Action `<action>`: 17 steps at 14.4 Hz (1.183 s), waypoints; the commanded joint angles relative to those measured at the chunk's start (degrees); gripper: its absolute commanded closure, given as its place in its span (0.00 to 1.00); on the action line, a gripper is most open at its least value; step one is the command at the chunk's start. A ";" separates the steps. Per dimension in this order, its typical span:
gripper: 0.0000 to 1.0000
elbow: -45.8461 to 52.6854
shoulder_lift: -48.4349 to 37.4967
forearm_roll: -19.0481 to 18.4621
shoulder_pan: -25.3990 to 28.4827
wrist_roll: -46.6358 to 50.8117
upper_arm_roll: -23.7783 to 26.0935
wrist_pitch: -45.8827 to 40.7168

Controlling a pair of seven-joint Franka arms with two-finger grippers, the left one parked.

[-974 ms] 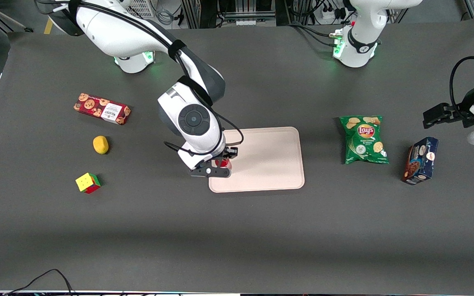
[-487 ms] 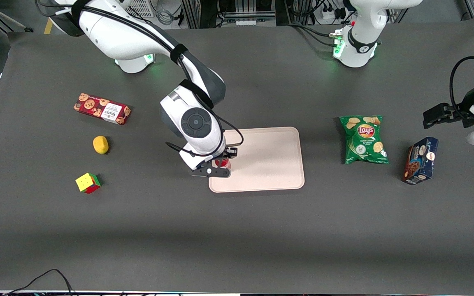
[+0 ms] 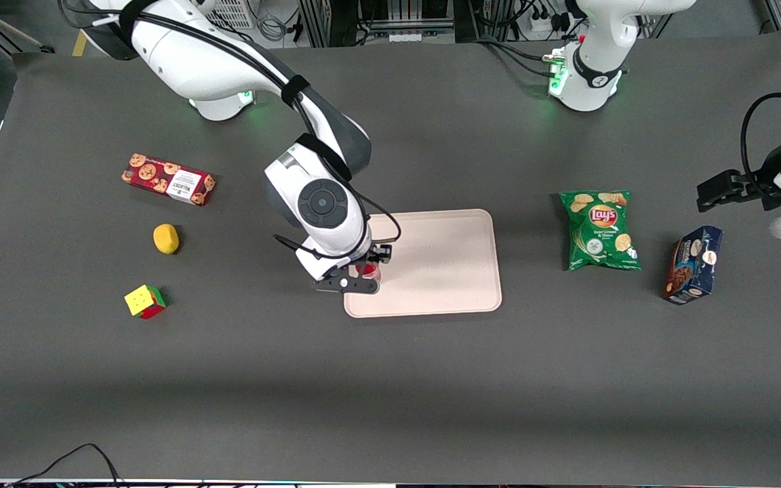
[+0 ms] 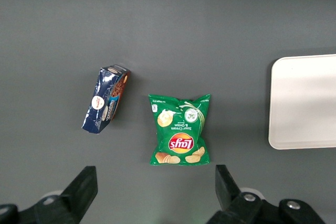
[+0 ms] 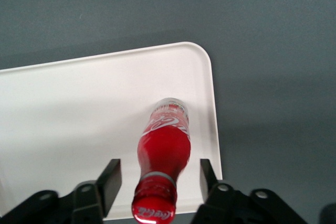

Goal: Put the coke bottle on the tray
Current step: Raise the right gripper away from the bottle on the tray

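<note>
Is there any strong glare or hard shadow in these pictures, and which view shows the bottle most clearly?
Front view: even light, a soft dark band across the table, the coke bottle mostly hidden under the hand. Right wrist view: bottle sharp and standing on the tray, which looks bright; the open hand straddles it.

Pincer (image 5: 157, 179) spread around the coke bottle (image 5: 164, 153), gaps both sides; bottle upright near the tray (image 3: 445, 271) corner, bare tray surface stretching toward the chip bag (image 3: 599, 230).

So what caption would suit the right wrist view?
Open gripper around the coke bottle standing on the tray.
</note>
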 commanded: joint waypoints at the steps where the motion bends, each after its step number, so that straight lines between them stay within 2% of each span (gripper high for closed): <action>1: 0.00 -0.46 -3.57 -0.40 -1.54 5.45 0.99 0.50; 3: 0.00 -0.81 -10.75 0.74 -3.73 5.13 1.34 -0.37; 5: 0.00 -1.77 -17.00 4.51 -6.99 4.16 1.35 -2.22; 10: 0.00 -5.81 -29.84 5.31 -16.04 -17.25 0.21 -13.37; 13: 0.00 -14.93 -40.03 9.52 -17.81 -29.38 -7.41 -14.00; 15: 0.00 -19.52 -44.61 9.62 -18.07 -35.02 -11.38 -14.26; 17: 0.00 -20.33 -45.69 9.45 -18.16 -40.03 -15.33 -16.01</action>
